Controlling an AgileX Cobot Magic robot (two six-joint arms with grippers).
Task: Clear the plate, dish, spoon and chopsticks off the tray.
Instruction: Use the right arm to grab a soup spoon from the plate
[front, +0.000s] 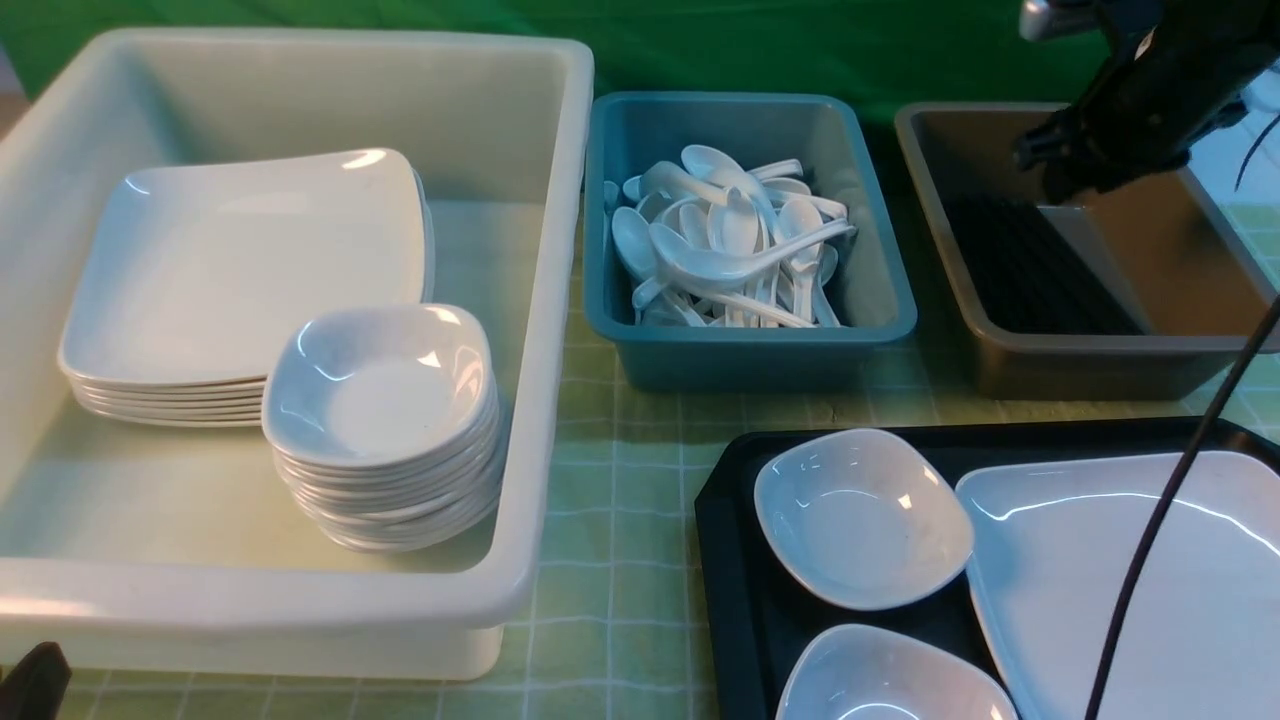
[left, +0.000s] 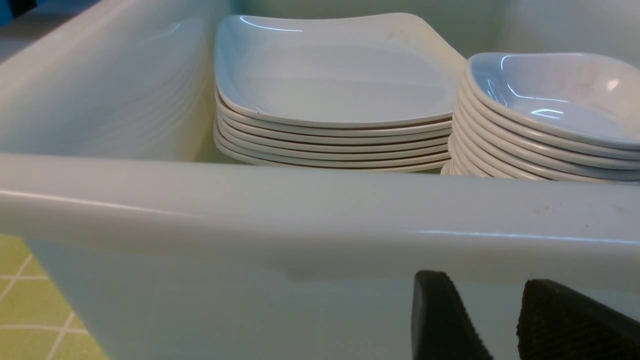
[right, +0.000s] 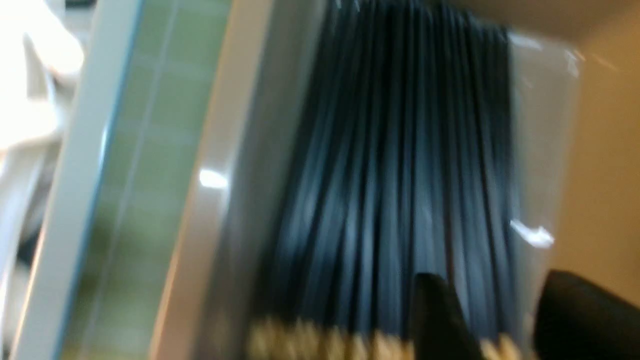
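black chopsticks (right: 400, 150) noted bundled in brown tub (front: 1080, 345), beneath right gripper (right: 495, 280), jaws parted, nothing between them; left gripper (left: 485, 280) likewise parted and empty at white tub (left: 300, 210) wall. judged partly done: no spoon found on visible tray (front: 735, 520); plate (front: 1200, 580) toward its right side and two dishes (front: 860, 520) along its left edge left to clear.

Front view looks forward and down over the white tub (front: 300, 45). Left wrist view, close at its rim, shares its stacked plates (front: 240, 260). Right wrist view, blurred, looks closely into the brown tub (front: 1090, 350) well right of it.
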